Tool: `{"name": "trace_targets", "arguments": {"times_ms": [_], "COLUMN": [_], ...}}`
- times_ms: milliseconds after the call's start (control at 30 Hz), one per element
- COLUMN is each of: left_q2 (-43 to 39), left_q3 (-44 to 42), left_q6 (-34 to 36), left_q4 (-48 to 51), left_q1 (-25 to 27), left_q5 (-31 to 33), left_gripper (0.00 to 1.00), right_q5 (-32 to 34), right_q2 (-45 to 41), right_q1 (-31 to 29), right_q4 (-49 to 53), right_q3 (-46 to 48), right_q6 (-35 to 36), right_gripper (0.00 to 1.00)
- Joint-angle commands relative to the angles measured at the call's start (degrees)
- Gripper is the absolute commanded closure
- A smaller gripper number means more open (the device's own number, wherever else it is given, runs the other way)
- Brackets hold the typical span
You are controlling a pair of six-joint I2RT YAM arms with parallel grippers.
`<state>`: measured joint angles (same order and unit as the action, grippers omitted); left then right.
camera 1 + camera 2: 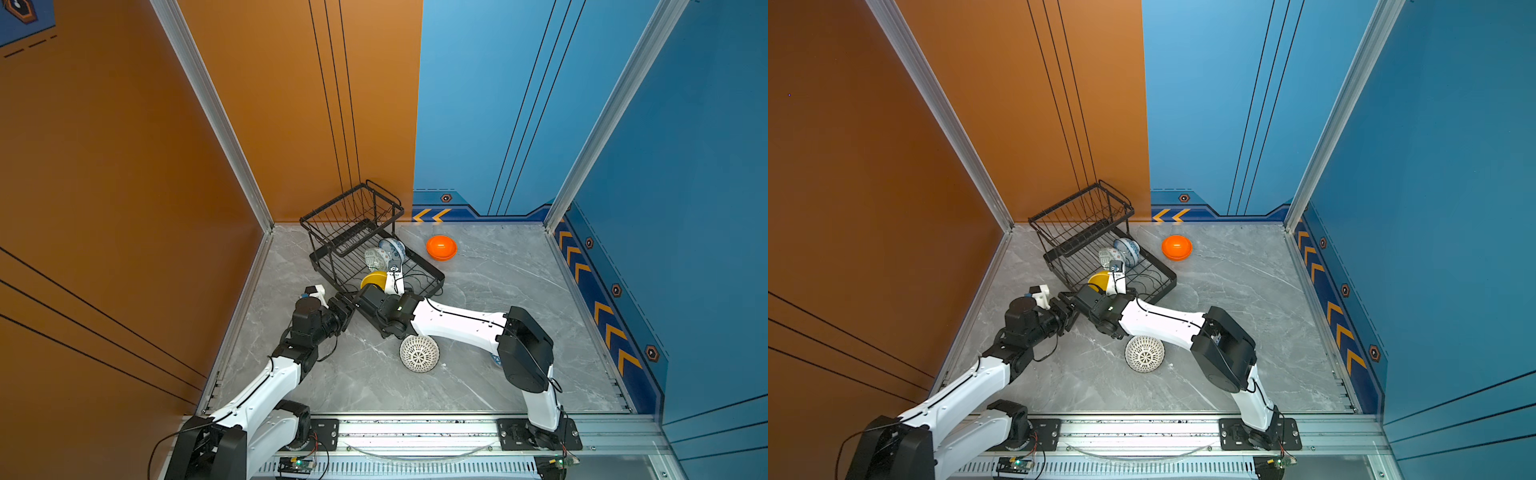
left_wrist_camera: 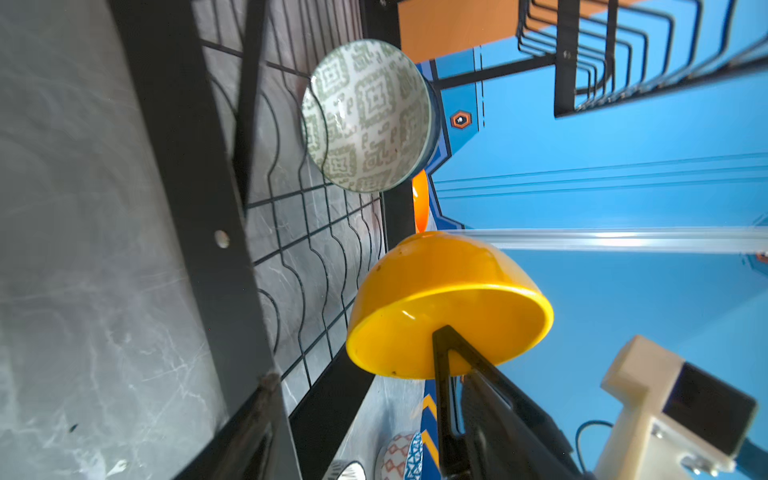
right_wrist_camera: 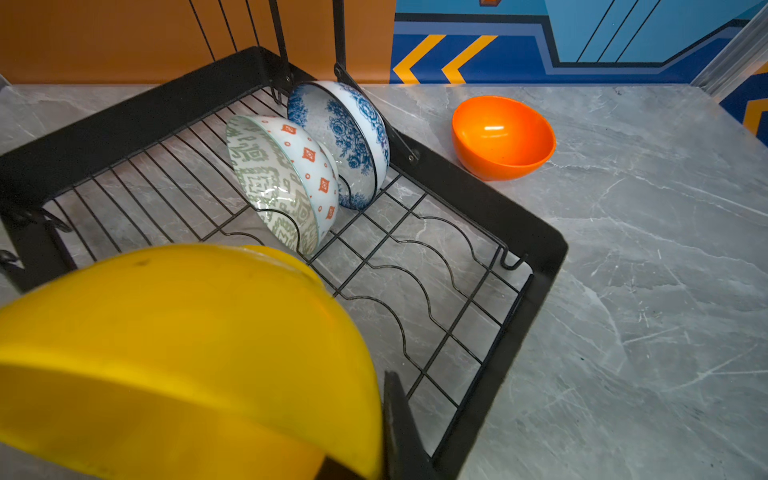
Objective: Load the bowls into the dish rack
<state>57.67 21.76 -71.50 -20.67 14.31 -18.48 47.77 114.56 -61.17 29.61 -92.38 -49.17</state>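
Right gripper [image 2: 444, 349] clamps yellow bowl [image 3: 187, 353] by rim, tilted over dish rack [image 3: 540, 257] tray, likely to slot on edge beside green-patterned bowl [image 3: 270, 178]. Left gripper [image 1: 349, 307] at rack corner; open, whether closing or still, cannot tell.

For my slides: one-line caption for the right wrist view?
Right gripper holds the yellow bowl over the dish rack; green-patterned bowl and blue floral bowl stand inside, orange bowl outside.
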Motion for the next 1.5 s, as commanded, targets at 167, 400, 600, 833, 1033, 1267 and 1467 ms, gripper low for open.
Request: {"name": "trace_targets", "arguments": {"times_ms": [167, 400, 600, 833, 1033, 1267, 1467], "left_q2": [5.4, 8.9, 12.3, 13.7, 13.6, 11.5, 6.0], "left_q3": [3.7, 6.4, 8.1, 8.6, 8.3, 6.5, 2.6], "left_q6": [3.0, 3.8, 4.5, 4.4, 4.2, 3.1, 2.6], "left_q4": [-4.7, -5.7, -6.8, -7.8, -7.8, -7.8, -5.3], "left_q1": [1.2, 1.1, 1.2, 1.9, 2.1, 0.2, -3.7], "left_q5": [-0.8, -0.3, -0.5, -0.2, 0.1, -0.7, -2.9], "left_gripper": [0.48, 0.69, 0.9, 0.92, 0.62, 0.35, 0.1], "right_q5": [-3.7, -5.0, -8.0, -11.0, -3.8, 5.5, 11.1], "right_q2": [-5.3, -7.2, -8.6, -10.3, -8.7, -4.7, -0.6], "right_q1": [-0.4, -0.9, -0.9, -0.5, -0.2, -0.9, -1.1], "right_q4": [0.8, 0.5, -1.7, -6.3, -4.0, 1.8, 5.8], "right_q3": [0.7, 1.7, 4.6, 8.7, 6.9, 1.3, -3.4], "right_q6": [1.1, 2.7, 3.5, 5.2, 4.5, 4.4, 3.8], "right_gripper": [1.0, 1.0, 1.0, 1.0, 1.0, 1.0, 1.0]}}
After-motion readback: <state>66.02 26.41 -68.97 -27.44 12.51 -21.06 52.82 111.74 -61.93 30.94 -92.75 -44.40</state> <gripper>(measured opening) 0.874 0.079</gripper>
